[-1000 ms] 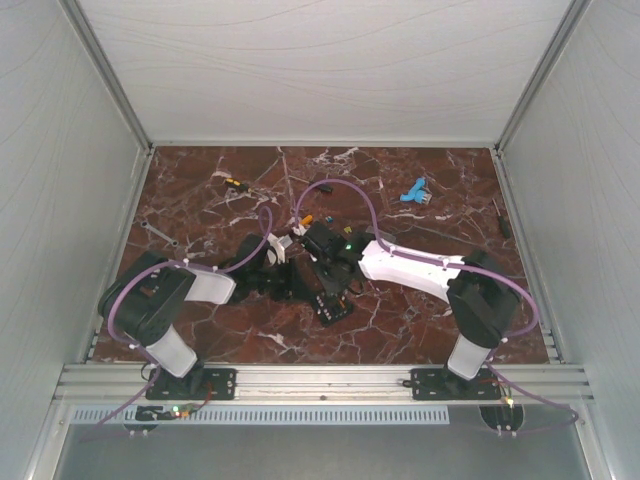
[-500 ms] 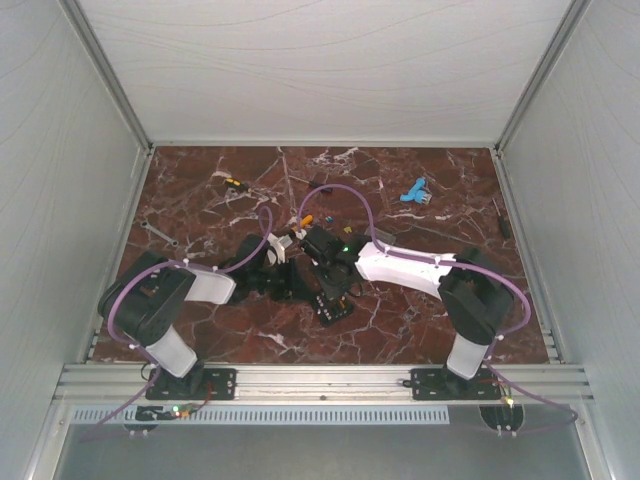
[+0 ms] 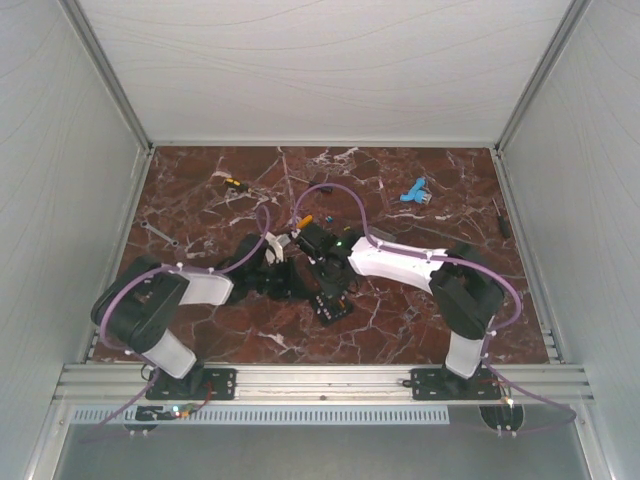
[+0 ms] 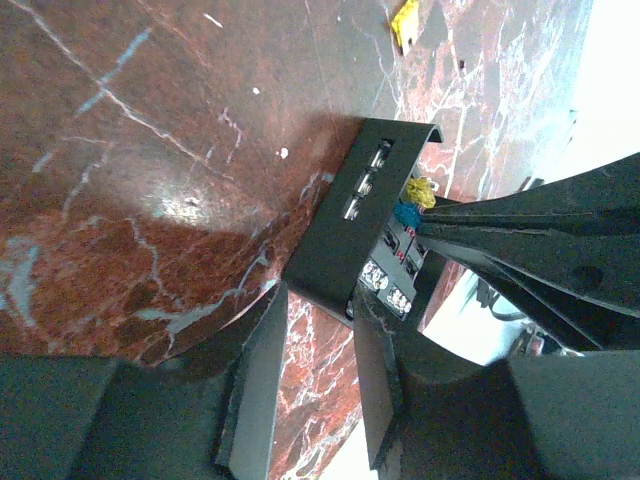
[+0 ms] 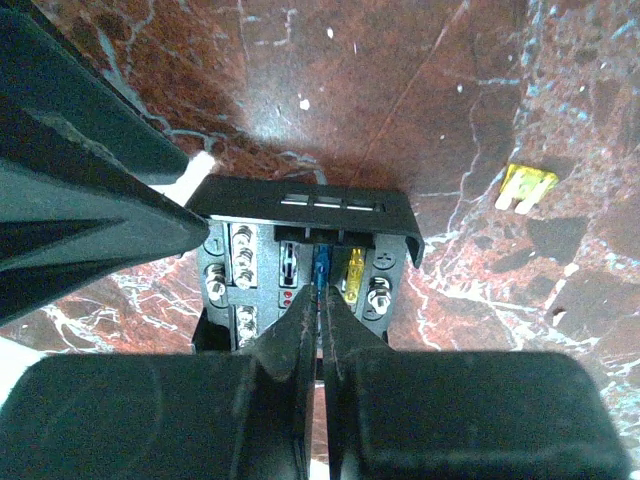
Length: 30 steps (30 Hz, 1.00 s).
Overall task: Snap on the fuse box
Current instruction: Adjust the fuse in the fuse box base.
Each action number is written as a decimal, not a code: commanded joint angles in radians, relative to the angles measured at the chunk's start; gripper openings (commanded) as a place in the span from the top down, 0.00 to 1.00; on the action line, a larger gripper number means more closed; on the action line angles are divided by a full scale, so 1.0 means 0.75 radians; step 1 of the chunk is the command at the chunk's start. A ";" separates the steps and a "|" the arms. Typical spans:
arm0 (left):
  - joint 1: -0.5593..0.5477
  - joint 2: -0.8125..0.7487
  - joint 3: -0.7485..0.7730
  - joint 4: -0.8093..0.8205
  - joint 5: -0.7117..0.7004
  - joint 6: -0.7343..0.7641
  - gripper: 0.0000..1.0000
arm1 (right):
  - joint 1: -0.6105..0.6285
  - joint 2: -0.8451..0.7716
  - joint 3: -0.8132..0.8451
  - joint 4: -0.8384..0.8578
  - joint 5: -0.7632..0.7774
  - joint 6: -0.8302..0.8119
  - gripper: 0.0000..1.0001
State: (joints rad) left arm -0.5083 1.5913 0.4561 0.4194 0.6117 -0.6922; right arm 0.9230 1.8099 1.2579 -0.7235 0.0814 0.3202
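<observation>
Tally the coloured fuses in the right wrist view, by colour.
Yellow: 2, the seated yellow fuse in the fuse box and the loose yellow fuse on the table
Blue: 1, the blue fuse in the box
Total: 3

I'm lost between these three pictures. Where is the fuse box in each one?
Top camera: fuse box just left of the picture's centre, small and largely hidden.
Left wrist: fuse box right of centre, tilted.
Right wrist: fuse box at centre, open face toward the camera.
Shared landmark: a loose yellow fuse lying near it in both wrist views.
</observation>
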 commanded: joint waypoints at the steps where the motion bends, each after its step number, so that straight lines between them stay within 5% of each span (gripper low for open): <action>1: 0.034 -0.079 0.018 -0.053 -0.082 0.047 0.67 | 0.003 0.061 0.008 0.125 0.050 -0.090 1.00; 5: 0.039 -0.116 0.021 -0.081 -0.114 0.056 0.66 | 0.009 -0.099 0.014 0.139 0.017 -0.104 0.95; 10: 0.040 -0.185 0.013 -0.100 -0.140 0.054 0.63 | -0.046 -0.306 -0.085 0.117 0.013 -0.085 0.78; 18: 0.040 -0.377 -0.031 -0.142 -0.201 0.066 0.40 | -0.308 -0.529 -0.342 0.122 -0.018 -0.055 0.60; 30: 0.047 -0.648 -0.128 -0.232 -0.349 0.113 0.01 | -0.343 -0.256 -0.290 0.280 -0.025 -0.073 0.53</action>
State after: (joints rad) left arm -0.4786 1.1629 0.3725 0.2558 0.4053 -0.6281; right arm 0.6590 1.5551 0.9932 -0.5854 0.0696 0.2756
